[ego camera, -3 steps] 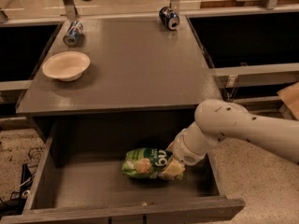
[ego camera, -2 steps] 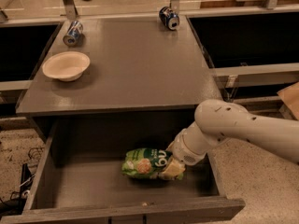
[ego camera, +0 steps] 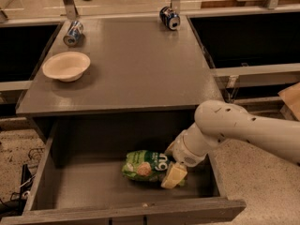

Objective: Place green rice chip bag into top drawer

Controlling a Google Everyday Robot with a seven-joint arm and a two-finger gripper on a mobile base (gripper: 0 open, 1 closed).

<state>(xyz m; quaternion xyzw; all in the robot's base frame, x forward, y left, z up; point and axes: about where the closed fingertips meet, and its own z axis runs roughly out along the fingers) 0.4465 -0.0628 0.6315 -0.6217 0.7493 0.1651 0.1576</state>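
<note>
Got the bag (ego camera: 143,165) lying flat in the drawer (ego camera: 84,187), gripper (ego camera: 172,163) at its right end (open, has let go), looks light, crinkly, crushable, so pinch 1 end gently.

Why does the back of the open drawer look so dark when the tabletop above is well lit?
In the camera view, the light seems to come from above: the grey table shades the rear of the top drawer, while the green rice chip bag, further forward, catches light, as does the gripper at its right end.
</note>
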